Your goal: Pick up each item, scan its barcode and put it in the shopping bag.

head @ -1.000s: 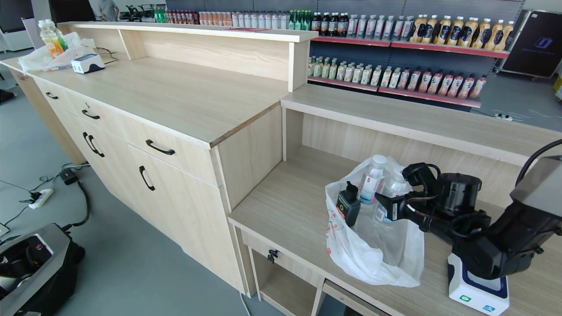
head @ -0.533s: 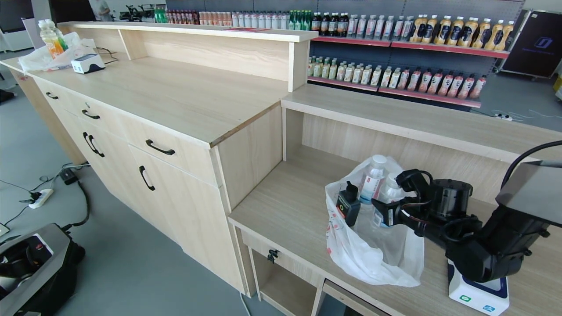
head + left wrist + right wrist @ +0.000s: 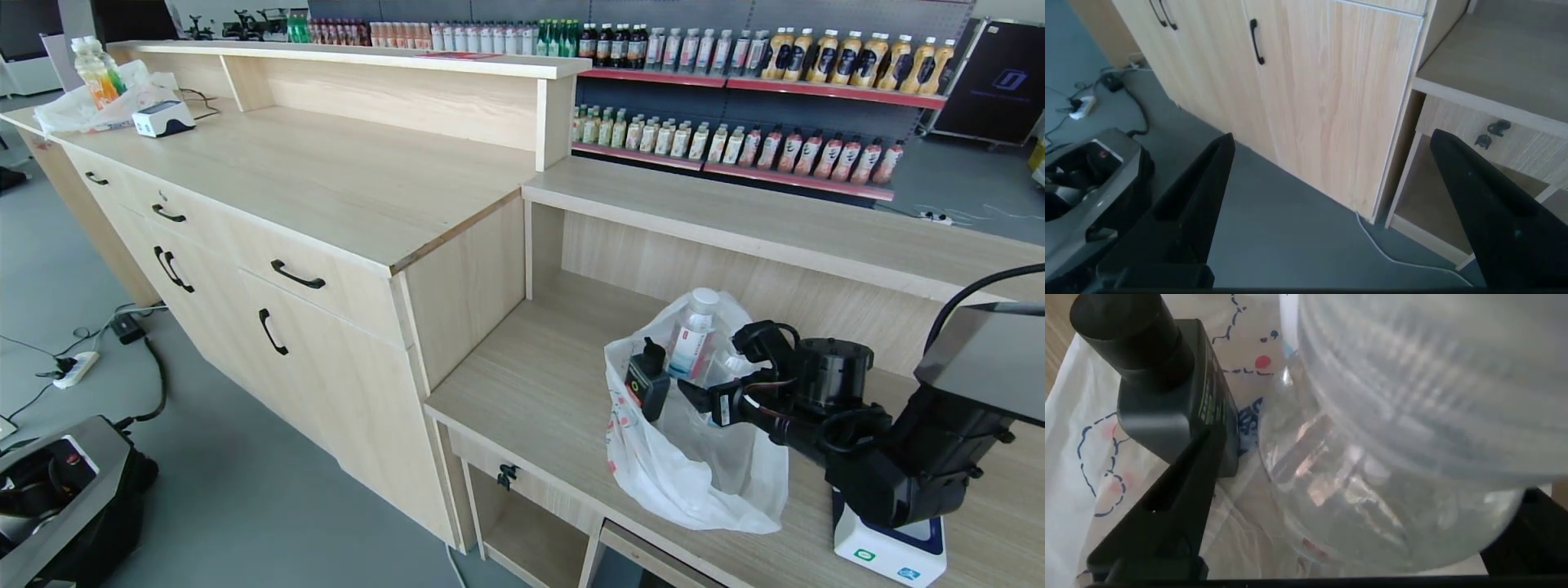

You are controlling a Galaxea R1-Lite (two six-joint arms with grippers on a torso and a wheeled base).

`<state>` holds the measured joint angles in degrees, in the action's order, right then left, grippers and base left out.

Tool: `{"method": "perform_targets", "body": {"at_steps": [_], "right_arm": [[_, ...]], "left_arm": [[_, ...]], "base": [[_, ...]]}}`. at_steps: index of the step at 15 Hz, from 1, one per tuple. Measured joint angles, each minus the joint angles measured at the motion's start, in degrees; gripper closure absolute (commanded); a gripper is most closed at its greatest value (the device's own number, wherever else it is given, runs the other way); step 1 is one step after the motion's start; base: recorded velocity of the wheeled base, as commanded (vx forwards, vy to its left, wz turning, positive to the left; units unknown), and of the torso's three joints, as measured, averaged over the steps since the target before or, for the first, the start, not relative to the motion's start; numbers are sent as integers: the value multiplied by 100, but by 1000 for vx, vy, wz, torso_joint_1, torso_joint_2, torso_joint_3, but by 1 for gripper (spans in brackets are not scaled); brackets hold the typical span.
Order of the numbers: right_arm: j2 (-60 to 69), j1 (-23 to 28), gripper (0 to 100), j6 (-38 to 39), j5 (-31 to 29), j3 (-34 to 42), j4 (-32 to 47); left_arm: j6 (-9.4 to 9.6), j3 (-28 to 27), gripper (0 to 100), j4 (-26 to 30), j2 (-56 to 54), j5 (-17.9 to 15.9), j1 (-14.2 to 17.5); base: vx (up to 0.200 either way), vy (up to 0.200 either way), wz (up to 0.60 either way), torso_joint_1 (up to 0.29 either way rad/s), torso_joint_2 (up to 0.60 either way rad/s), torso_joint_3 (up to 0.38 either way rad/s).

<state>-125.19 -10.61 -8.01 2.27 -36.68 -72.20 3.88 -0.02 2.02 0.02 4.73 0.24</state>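
A white plastic shopping bag [image 3: 694,474] stands open on the low counter. Inside it are an upright clear bottle with a white cap [image 3: 692,327] and a black capped container [image 3: 647,382]. My right gripper [image 3: 725,364] is over the bag's mouth, open around a second clear bottle [image 3: 1396,433] that sits partly inside the bag beside the black container [image 3: 1167,384]. The gripper's fingers [image 3: 1167,514] flank that bottle. My left gripper [image 3: 1331,204] hangs open and empty over the grey floor, in front of the cabinet doors.
A white and blue scanner [image 3: 890,549] sits on the counter under my right arm. The tall counter's side panel [image 3: 465,294] rises left of the bag, and a shelf ledge [image 3: 735,216] runs behind it. Another scanner [image 3: 163,118] and a bag of bottles [image 3: 94,94] sit far left.
My right gripper has opened wider, letting go of the clear bottle in the bag. The left gripper's earlier state is not shown.
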Motion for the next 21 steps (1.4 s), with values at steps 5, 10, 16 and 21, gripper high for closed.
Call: {"method": "perform_targets", "body": {"at_steps": [5, 10, 16, 21], "right_arm": [[652, 35, 0, 2, 363, -6, 862], [2470, 96, 0, -422, 490, -13, 2677], [4286, 777, 0, -2088, 477, -428, 4068], [4770, 1148, 0, -1531, -271, -601, 4501]], "left_arm": [[0, 2, 0, -2, 0, 0, 0], [2, 2, 0, 0, 0, 0, 0], [4, 2, 0, -2, 0, 0, 0], [2, 2, 0, 0, 0, 0, 0]], "base": [[0, 0, 0, 0, 0, 0], [0, 0, 0, 0, 0, 0], [0, 0, -600, 2, 2, 5], [0, 0, -600, 4, 2, 2]]}}
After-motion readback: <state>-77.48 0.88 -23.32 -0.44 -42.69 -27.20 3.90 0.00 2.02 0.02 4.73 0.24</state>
